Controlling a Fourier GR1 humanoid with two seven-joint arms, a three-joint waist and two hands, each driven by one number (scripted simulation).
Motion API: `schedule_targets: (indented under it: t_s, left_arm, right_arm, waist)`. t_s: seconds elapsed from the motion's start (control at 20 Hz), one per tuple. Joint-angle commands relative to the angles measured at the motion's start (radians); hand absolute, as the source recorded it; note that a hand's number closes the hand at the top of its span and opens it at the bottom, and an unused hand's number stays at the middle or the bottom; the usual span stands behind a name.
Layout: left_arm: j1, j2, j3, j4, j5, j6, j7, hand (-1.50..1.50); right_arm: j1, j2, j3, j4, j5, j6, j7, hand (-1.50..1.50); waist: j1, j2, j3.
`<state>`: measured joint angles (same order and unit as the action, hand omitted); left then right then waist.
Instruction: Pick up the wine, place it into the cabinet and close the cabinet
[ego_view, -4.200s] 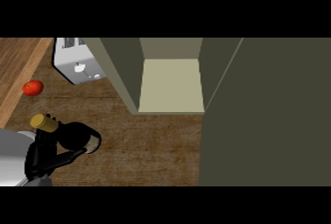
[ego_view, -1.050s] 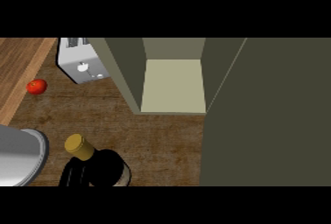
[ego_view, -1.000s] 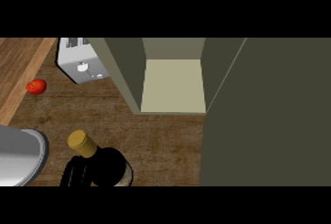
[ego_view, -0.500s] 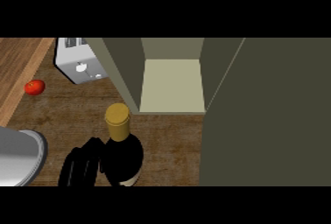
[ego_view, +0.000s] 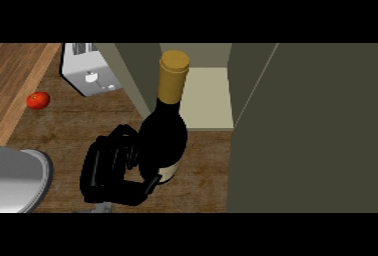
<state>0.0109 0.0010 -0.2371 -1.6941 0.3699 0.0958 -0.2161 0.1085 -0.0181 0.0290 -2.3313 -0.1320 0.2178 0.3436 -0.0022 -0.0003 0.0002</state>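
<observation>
Wine bottle (ego_view: 164, 135) stands tall in the head view, dark glass body with a gold foil neck and cap, its top overlapping the open cabinet (ego_view: 210, 100) mouth and its pale shelf floor. The left robot hand (ego_view: 111, 170) is grasping the bottle: black fingers wrap the lower body from the view's left, and the thumb curls across the front near the pale label at the bottle's base. The bottle is tilted slightly, cap leaning toward the cabinet opening, lower part over the brown wood-grain counter (ego_view: 74, 120). The cabinet door (ego_view: 310, 130) is swung open and fills the view's right side as a broad dark olive panel. A silver toaster (ego_view: 88, 75) sits on the counter at the upper left, just beside the cabinet's left wall. A red tomato (ego_view: 38, 100) lies near the counter's left edge, well apart from the bottle. Part of a grey rounded object (ego_view: 22, 180) shows at the lower left. The right robot hand does not appear.
</observation>
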Motion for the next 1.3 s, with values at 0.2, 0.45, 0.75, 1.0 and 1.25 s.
schedule_targets:
  t_s: [0.2, 0.45, 0.75, 1.0, 1.25]
  left_arm:
    - [-0.239, -0.001, -0.095, 0.166, -0.034, 0.222, -0.058, 1.50]
    - [-0.360, -0.001, -0.057, 0.250, -0.063, 0.243, -0.010, 1.50]
    - [-0.429, -0.001, -0.125, 0.427, -0.071, 0.308, -0.065, 1.50]
    - [-0.461, -0.001, -0.118, 0.553, 0.027, 0.311, -0.180, 1.50]
    - [-0.512, -0.001, -0.240, 0.654, 0.144, 0.430, -0.249, 1.50]
  right_arm:
    - [0.074, 0.000, -0.003, 0.024, -0.005, 0.052, -0.081, -1.50]
    - [-0.051, -0.061, -0.138, 0.070, -0.115, 0.045, -0.030, -1.50]
    - [0.012, -0.018, -0.066, 0.061, -0.031, 0.049, -0.080, -1.50]
    - [-0.023, -0.064, -0.150, 0.019, -0.145, 0.048, 0.004, -1.50]
    - [-0.043, -0.031, -0.068, 0.029, -0.057, 0.024, 0.010, -1.50]
  waist:
    - [-0.010, 0.001, 0.000]
    - [-0.004, 0.001, 0.000]
    - [-0.005, 0.001, 0.000]
    - [-0.006, 0.001, 0.000]
    - [-0.010, 0.002, -0.001]
